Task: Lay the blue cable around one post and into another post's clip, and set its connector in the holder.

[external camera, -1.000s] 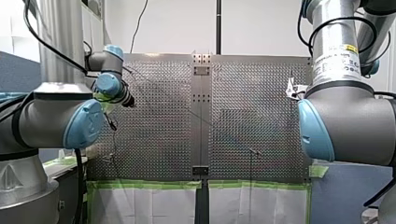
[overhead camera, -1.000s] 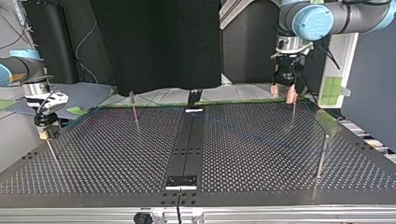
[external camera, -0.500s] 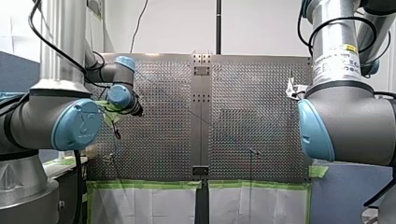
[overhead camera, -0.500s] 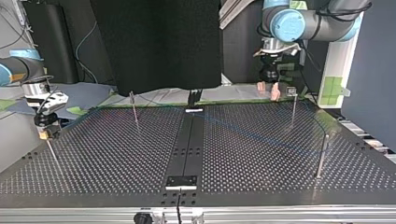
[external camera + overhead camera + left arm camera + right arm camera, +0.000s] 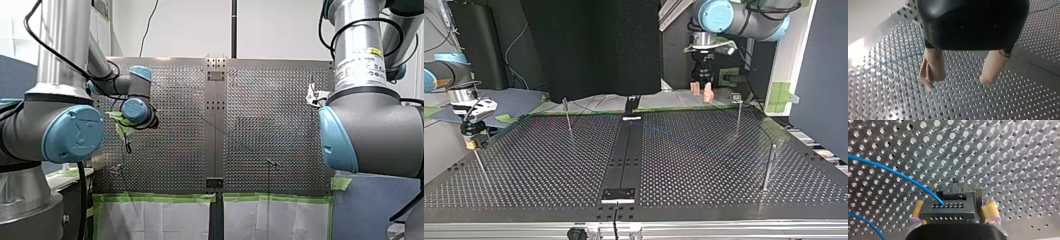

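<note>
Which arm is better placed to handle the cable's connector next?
Right. My right gripper is shut on the connector, the blue cable running from it. My left gripper hangs open and empty above the table.

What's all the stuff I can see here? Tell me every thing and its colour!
table: one, silver, full of holes, under everything.
strip: one, black, down the table's middle.
tape: several pieces, green, along the table's near edge in the front view.
posts: four I can count, thin metal, standing on the table.
cable: one, blue, lying across the table and ending in the connector.
connector: one, black with small holes, between the right gripper's fingers.
arms: two, silver with blue joints, one at each side.
left gripper: one, black with beige pads, open, above the table.
right gripper: one, yellow pads, shut on the connector.
</note>
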Controlling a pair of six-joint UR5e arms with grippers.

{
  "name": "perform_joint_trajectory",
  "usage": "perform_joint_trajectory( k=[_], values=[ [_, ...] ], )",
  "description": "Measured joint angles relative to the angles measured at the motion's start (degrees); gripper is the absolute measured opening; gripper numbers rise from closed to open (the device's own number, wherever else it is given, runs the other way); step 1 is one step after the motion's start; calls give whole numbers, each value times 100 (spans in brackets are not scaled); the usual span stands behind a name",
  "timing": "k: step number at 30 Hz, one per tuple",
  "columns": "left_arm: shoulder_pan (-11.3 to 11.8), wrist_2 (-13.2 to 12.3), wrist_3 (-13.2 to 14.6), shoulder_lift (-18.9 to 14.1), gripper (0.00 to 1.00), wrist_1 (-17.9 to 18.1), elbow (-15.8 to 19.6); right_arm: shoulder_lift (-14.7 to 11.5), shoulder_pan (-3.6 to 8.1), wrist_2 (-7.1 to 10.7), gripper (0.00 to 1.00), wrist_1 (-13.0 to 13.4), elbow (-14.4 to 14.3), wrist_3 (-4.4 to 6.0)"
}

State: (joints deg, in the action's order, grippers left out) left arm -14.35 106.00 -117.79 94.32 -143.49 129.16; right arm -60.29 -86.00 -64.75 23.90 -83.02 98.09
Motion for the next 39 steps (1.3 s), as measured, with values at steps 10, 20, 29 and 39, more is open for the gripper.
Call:
perform_joint_trajectory(
  k=[10,20,29,39],
  values=[
    [-544,544,544,1,100,74,2,0,0,0,100,0,0,0],
    [-1125,1091,1124,0,100,61,2,0,0,0,100,0,0,0],
    [-1626,1225,1626,1,100,71,2,0,0,0,100,0,0,0],
    [-2167,1220,2167,1,100,104,3,0,0,0,100,0,0,0]
  ],
)
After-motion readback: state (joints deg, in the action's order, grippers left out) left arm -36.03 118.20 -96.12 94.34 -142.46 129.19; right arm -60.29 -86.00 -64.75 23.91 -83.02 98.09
